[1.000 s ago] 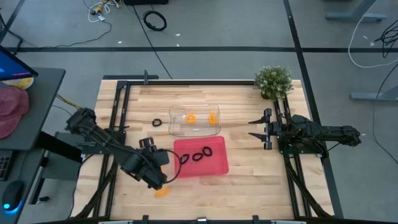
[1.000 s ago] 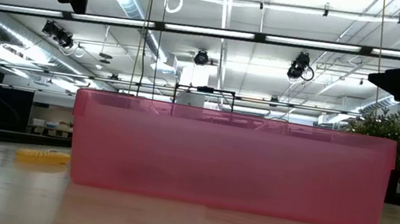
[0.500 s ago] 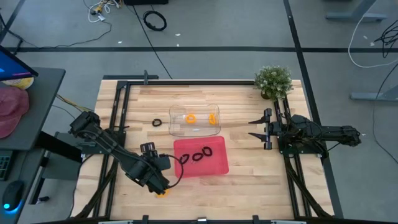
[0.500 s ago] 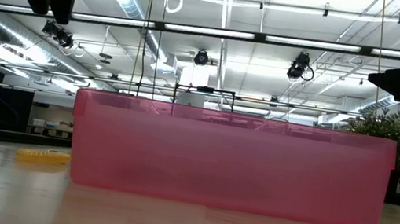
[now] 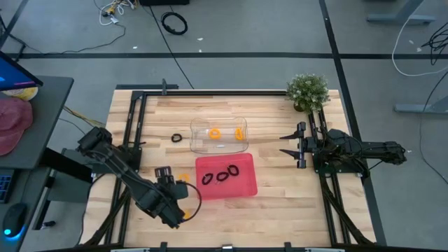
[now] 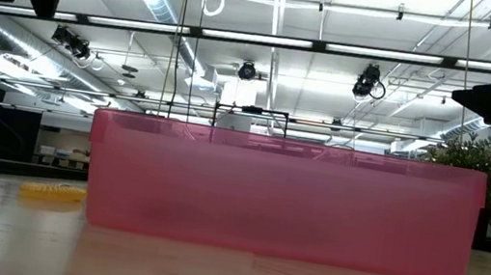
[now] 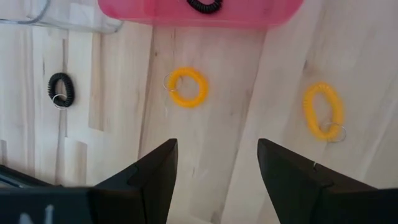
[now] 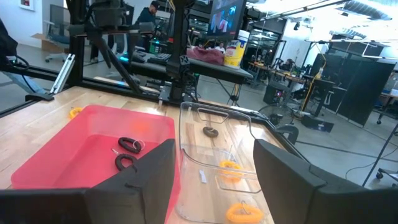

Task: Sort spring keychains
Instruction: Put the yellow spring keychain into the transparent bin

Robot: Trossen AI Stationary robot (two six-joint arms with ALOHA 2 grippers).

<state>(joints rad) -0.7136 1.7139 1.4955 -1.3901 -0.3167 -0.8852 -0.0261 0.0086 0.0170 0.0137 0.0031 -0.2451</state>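
Note:
My left gripper point(image 7: 214, 180) hangs open above the table's near left part, pointing down, touching nothing. Below it two orange spring keychains point(image 7: 188, 87) point(image 7: 323, 111) lie flat on the wood. One of them point(image 5: 183, 179) shows beside the pink tray's left wall. A black spring keychain point(image 5: 176, 138) lies left of the clear tray point(image 5: 219, 148). The pink tray point(image 5: 245, 185) holds three black keychains point(image 5: 222, 174). The clear tray holds two orange ones point(image 5: 215, 133). My right gripper point(image 8: 214, 186) waits open at the table's right side.
A potted plant point(image 5: 308, 91) stands at the far right corner. Black frame rails point(image 5: 133, 126) run along the table's left and right sides. Bare wood lies near the front edge, right of the left arm. In the low view the pink tray point(image 6: 280, 196) fills the middle.
My left gripper has drifted toward the table's near left corner and sunk a little, staying open. It now covers the orange keychain near the front edge and has uncovered the one beside the pink tray. Nothing on the table has moved.

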